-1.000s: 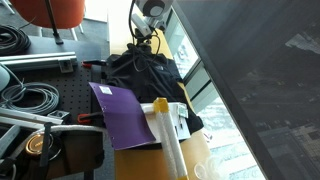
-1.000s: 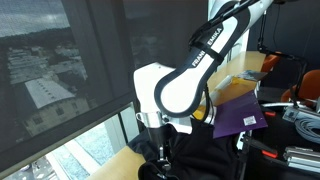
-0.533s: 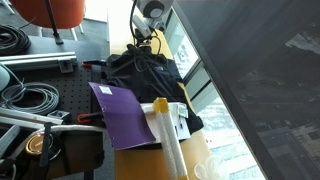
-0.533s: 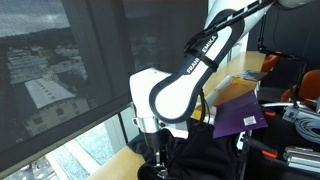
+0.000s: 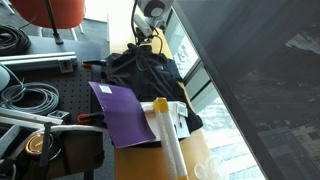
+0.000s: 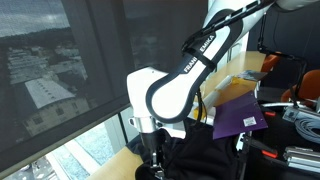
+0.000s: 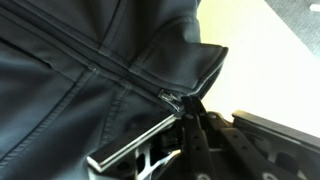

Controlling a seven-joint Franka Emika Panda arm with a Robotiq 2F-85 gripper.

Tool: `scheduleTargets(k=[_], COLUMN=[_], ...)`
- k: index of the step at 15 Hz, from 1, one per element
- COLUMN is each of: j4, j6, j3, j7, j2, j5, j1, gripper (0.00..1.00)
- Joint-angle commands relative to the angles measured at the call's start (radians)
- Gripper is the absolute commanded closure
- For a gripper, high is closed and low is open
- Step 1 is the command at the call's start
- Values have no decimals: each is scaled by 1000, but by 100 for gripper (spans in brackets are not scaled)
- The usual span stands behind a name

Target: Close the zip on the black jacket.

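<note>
One wooden table (image 5: 132, 162) by a tall window (image 6: 60, 70), city below; black jacket (image 5: 145, 68) heaped on it beside purple folder (image 5: 120, 112); gripper (image 7: 188, 112) clenched on zip pull (image 7: 172, 98). White arm lettering (image 6: 200, 48) reads FRANKA EMIKA.

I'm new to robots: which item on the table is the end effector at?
The black jacket: the end effector is at its zip, while the purple sheet and yellow-capped roll lie apart from it.
</note>
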Motion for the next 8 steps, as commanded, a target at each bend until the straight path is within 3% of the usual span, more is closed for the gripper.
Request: scheduleTargets(k=[1, 8], j4=[-27, -183], j6=[-7, 27], j3=[15, 9], j7=[-31, -61], j2=[-23, -122], j5=[18, 28], j1=[-15, -96], gripper=[99, 99])
